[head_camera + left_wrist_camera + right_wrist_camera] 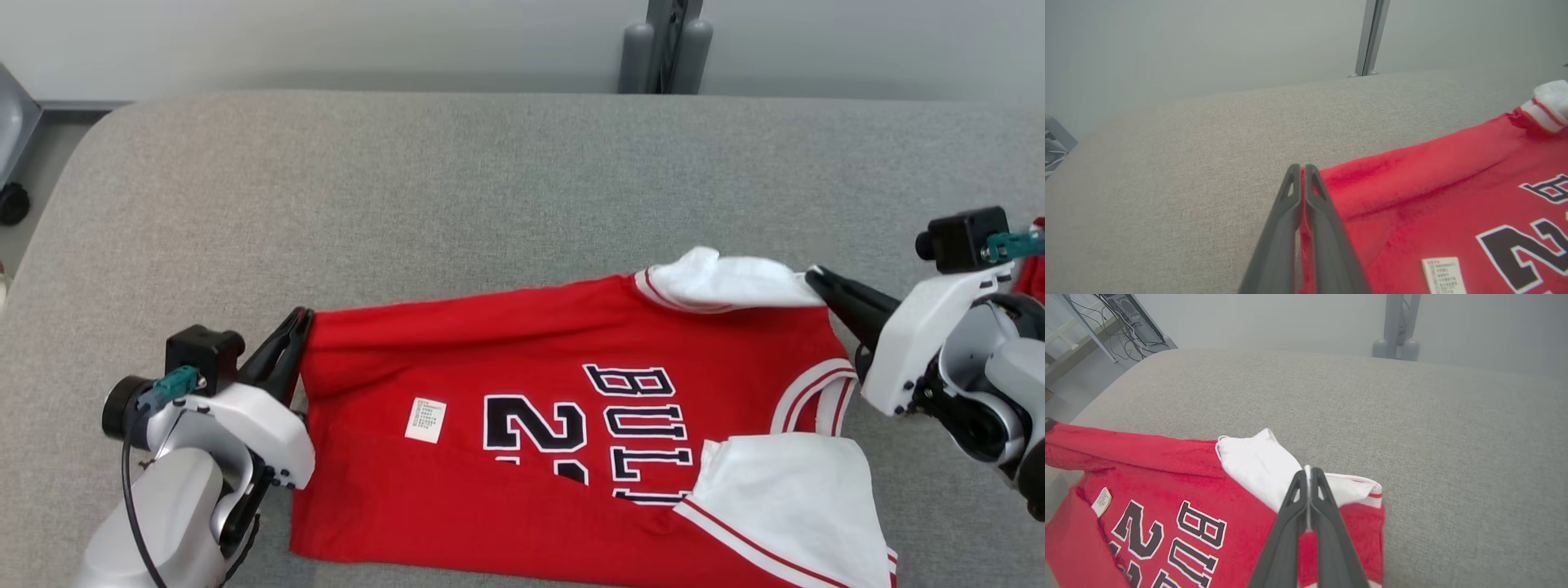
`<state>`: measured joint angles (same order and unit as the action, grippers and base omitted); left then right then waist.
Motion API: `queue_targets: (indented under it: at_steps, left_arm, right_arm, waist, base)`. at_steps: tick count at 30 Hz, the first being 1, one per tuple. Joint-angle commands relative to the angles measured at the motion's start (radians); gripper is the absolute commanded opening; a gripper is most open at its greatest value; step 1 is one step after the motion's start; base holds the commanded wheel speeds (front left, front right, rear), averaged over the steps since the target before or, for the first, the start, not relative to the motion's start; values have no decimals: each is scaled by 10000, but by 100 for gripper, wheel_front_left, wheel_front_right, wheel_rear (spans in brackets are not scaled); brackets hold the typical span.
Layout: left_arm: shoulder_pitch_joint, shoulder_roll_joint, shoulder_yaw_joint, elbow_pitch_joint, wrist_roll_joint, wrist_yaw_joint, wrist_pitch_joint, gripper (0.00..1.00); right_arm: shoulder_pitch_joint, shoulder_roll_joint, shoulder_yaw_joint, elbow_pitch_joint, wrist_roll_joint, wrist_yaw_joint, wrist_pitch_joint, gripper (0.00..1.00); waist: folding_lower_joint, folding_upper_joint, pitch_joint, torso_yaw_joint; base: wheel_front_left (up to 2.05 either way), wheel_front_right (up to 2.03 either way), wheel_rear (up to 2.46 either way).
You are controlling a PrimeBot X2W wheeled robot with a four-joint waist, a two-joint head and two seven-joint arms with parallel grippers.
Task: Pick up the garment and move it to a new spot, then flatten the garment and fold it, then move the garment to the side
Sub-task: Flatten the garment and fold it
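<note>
While left claw (304, 314) and right claw (812, 276) grip, garment (457, 359) sideways, collar (816, 396) rightward

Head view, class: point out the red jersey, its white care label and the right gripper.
red jersey (392, 506), head view, red cloth below the label.
white care label (425, 420), head view, its middle.
right gripper (814, 277), head view, between its fingertips.

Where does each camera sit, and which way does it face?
Head: up high, looking down at the jersey on the grey cushion; left tool and right tool show on pale forearms.
Left wrist: low at the jersey's red corner, facing the far wall; own shut fingers show.
Right wrist: at the white sleeve, facing the far wall; own shut fingers show.
Shared: both wrist views catch the label and grey post.
</note>
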<state>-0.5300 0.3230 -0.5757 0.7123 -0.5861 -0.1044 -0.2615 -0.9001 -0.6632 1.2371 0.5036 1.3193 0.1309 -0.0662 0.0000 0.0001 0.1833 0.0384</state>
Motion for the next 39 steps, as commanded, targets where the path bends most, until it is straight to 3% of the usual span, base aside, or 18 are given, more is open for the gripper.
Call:
queue_targets:
  at_steps: [1, 19, 31, 36, 37, 38, 39]
  left_arm:
    - [156, 127, -10, -46, 89, 92, -34, 0]
    - [1292, 638, -875, -573, 824, 456, 21, 0]
    - [1696, 793, -1155, -749, 902, 700, 206, 0]
    - [1801, 826, -1248, -766, 875, 722, 332, 0]
    - [1825, 827, -1259, -770, 854, 740, 370, 0]
    - [1861, 828, -1268, -775, 830, 739, 391, 0]
    - [1901, 817, -1268, -744, 777, 740, 476, 0]
  right_arm:
    - [225, -122, 23, -120, 46, 2, 105, 0]
    - [2153, -1727, -341, -2518, 865, 4, 1780, 0]
    - [3056, -2053, -837, -3037, 745, 2, 2950, 0]
    - [3294, -1914, -1036, -2967, 483, 2, 3236, 0]
    - [3372, -1854, -1144, -2955, 474, 4, 3248, 5]
    - [3425, -1809, -1260, -2935, 441, 4, 3242, 82]
    - [3540, -1752, -1332, -2878, 553, 2, 3388, 100]
  waist:
    - [0, -1, -191, -60]
    - [0, -1, -1037, -292]
    - [0, -1, -1244, -338]
    - [0, -1, -1281, -322]
    - [0, -1, -1284, -316]
    - [0, -1, -1286, -310]
    - [0, -1, -1288, -302]
  base:
    - [0, 0, 0]
    - [0, 0, 0]
    - [0, 0, 0]
    - [0, 0, 0]
    - [0, 0, 0]
    - [0, 0, 0]
    - [0, 0, 0]
